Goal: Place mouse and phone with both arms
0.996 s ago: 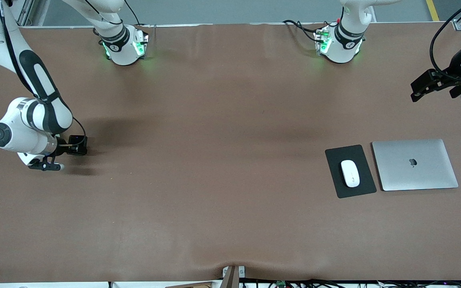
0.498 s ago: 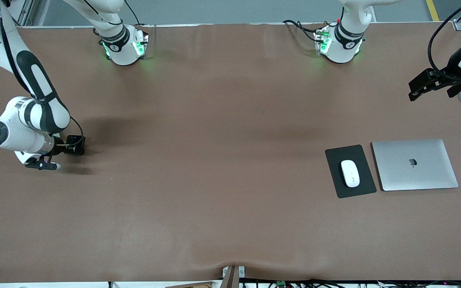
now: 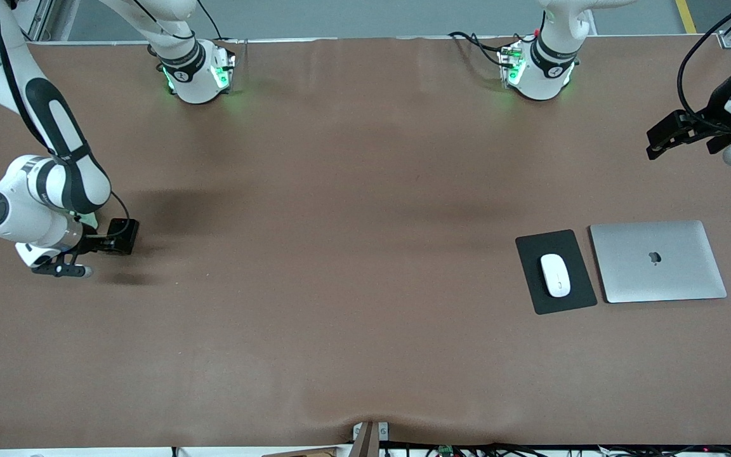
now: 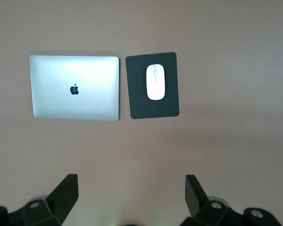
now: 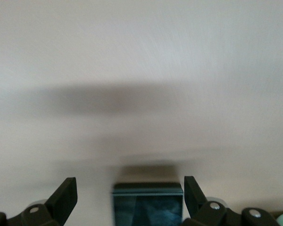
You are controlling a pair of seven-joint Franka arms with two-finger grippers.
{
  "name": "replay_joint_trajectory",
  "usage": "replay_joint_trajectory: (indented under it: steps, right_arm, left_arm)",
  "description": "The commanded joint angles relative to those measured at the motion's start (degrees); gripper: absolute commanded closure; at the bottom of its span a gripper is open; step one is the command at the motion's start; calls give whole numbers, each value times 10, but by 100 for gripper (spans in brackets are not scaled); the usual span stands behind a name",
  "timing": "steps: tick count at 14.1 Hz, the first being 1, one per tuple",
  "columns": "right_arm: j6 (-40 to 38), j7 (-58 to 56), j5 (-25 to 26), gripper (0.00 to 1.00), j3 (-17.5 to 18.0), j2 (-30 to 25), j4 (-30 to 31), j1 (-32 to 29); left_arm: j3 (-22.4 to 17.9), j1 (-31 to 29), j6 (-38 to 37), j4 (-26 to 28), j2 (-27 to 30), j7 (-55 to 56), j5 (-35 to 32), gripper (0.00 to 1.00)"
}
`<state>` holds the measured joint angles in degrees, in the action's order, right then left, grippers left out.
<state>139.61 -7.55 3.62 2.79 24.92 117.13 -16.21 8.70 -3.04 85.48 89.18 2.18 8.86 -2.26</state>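
mouse [image 3: 555, 275] on mouse pad [image 3: 534, 298]; both hands spread, phone [image 5: 147, 204] between right hand [image 5: 127, 197] fingers

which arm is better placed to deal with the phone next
Right. In the right wrist view the phone sits between the open jaws of the right gripper, low over the table at that arm's end. The left gripper hangs open, far off near the laptop and mouse.

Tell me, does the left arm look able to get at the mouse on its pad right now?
Probably yes. The left pincer is open and hangs above the table with the mouse in plain sight on the mouse pad, nothing lying between or over it.
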Motion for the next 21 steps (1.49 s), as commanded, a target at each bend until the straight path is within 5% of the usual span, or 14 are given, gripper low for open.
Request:
replay_joint_trajectory:
  steps: [1, 7, 10, 14, 21]
  right_arm:
    - [-103, 42, 11, 0, 3, -82, -27, 45]
    - [-417, 117, -17, 0, 11, -151, -226, 116]
    - [-503, 116, -38, 0, 11, -166, -305, 116]
    - [-525, 132, -38, 0, 2, -241, -305, 142]
    - [-570, 171, -47, 0, -15, -281, -289, 144]
  left_arm:
    - [-4, 1, -11, -8, -6, -14, 14, 0]
    - [-4, 2, -11, -9, -6, -14, 15, 0]
    - [-4, 1, -17, -9, -4, -14, 15, 0]
    - [-4, 1, -17, -9, -4, -15, 16, 0]
    - [-4, 1, -17, -10, -4, -17, 16, 0]
